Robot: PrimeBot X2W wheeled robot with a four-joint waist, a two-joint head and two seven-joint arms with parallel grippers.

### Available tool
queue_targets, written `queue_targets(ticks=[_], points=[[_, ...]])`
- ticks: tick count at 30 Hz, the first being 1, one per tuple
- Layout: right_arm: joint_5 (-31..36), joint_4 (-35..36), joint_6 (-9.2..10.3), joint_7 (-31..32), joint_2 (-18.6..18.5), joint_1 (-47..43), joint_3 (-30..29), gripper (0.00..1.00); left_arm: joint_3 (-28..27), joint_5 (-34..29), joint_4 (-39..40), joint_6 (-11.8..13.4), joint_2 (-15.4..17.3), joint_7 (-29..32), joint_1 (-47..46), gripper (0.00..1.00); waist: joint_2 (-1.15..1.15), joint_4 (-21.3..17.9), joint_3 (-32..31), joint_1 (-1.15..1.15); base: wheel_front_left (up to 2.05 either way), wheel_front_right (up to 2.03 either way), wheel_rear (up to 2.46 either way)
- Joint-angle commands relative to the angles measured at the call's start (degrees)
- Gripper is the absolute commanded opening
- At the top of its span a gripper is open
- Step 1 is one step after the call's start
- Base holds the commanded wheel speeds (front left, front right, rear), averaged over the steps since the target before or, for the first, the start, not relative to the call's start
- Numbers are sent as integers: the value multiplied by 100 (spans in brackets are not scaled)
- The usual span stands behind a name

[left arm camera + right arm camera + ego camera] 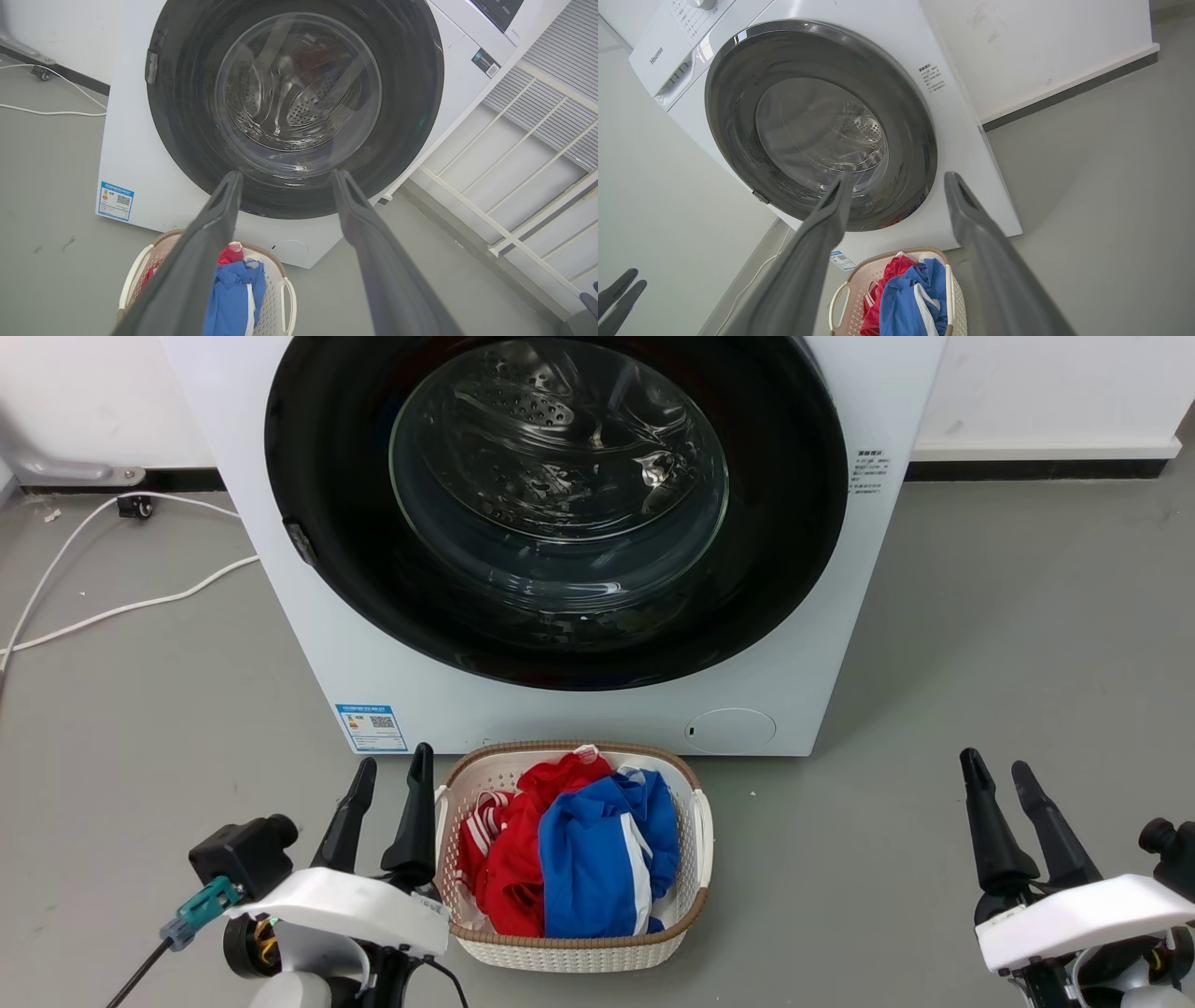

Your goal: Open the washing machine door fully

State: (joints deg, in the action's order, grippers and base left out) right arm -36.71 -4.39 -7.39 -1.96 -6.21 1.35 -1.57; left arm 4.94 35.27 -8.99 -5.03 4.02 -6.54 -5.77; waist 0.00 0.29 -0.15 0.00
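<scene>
The white washing machine [308, 616] stands ahead of me on the grey floor. Its round glossy black washing machine door [327, 513] lies flush against the front, shut, with the steel drum visible through its clear glass bowl [558, 476]. A small latch tab [299, 543] sits on the door's left rim. My left gripper [392, 767] is open at the lower left, well short of the machine, nothing between its fingers. Open and empty too, my right gripper [997, 767] is at the lower right. In the wrist views the door [187, 116] [733, 107] lies beyond both open grippers [286, 173] [899, 174].
A white woven laundry basket [485, 767] holding red and blue clothes sits on the floor just before the machine, between my grippers. White cables [121, 609] trail over the floor at the left. A white railing [514, 186] stands to the machine's right.
</scene>
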Motion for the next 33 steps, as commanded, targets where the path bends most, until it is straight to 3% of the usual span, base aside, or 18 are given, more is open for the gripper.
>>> queue_targets(ticks=[1,33], points=[[172,107,-9,10,-46,26,1,100,34,-146,64,16,42,-59,-135,100,0,2,-2,0,0,0,0],[2240,593,-13,80,-1,-254,83,100,519,-1918,-184,319,305,-511,-170,100,0,81,-20,0,0,0,0]])
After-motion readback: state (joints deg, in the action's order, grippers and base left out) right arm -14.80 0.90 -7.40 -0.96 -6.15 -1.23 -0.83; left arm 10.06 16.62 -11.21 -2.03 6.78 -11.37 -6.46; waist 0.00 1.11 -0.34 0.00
